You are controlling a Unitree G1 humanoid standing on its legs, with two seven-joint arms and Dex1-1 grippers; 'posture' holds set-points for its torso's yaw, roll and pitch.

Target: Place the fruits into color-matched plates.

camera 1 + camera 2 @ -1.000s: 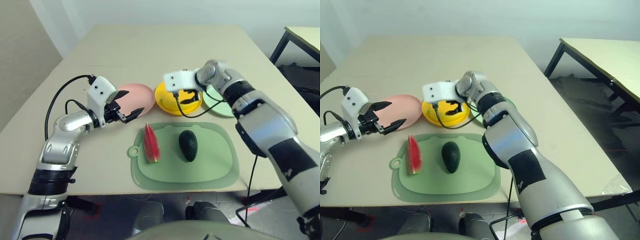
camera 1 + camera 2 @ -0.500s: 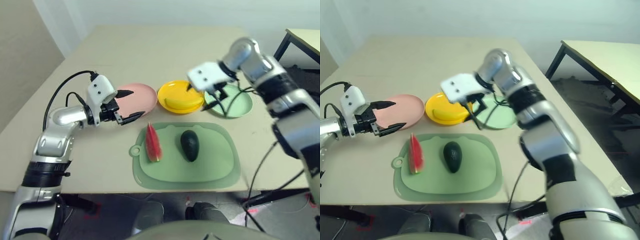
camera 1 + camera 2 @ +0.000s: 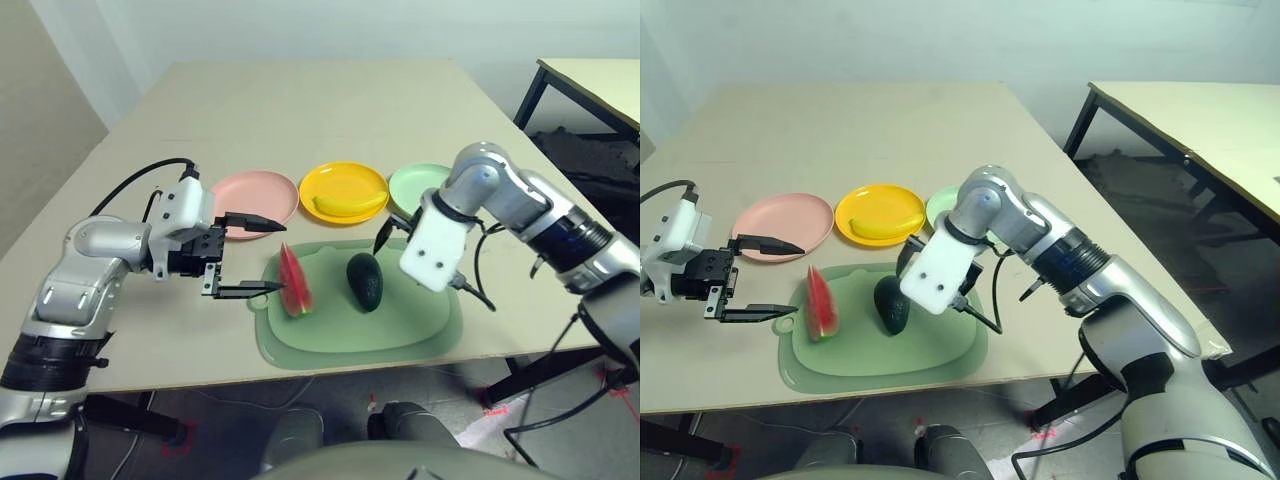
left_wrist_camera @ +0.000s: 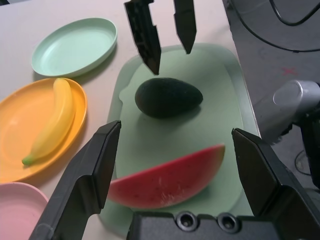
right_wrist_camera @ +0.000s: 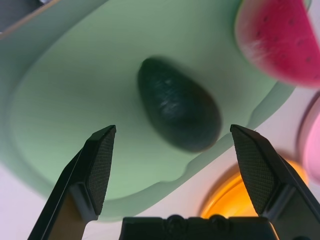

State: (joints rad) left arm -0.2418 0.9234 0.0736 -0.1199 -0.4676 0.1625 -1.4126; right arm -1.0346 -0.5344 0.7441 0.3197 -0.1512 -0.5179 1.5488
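The banana (image 3: 350,203) lies in the yellow plate (image 3: 343,178), between the pink plate (image 3: 255,195) and the mint green plate (image 3: 418,183), both bare. On the mat rest the watermelon wedge (image 3: 293,293) and the avocado (image 3: 365,281). My left gripper (image 3: 250,257) is open and higher than the watermelon, its fingertips just left of the wedge, not touching. My right gripper (image 4: 171,60) hangs open just above the avocado's right side. In the right wrist view the avocado (image 5: 179,110) lies between the two fingers (image 5: 100,165), not gripped.
The large green mat (image 3: 400,325) lies at the table's front edge, close under the three plates. A black cable (image 3: 130,185) loops from my left wrist. A second table (image 3: 600,75) stands at the far right.
My right gripper left the yellow plate, where the banana now lies, passed over the green plate and came down by the avocado. My left gripper moved from the pink plate toward the watermelon.
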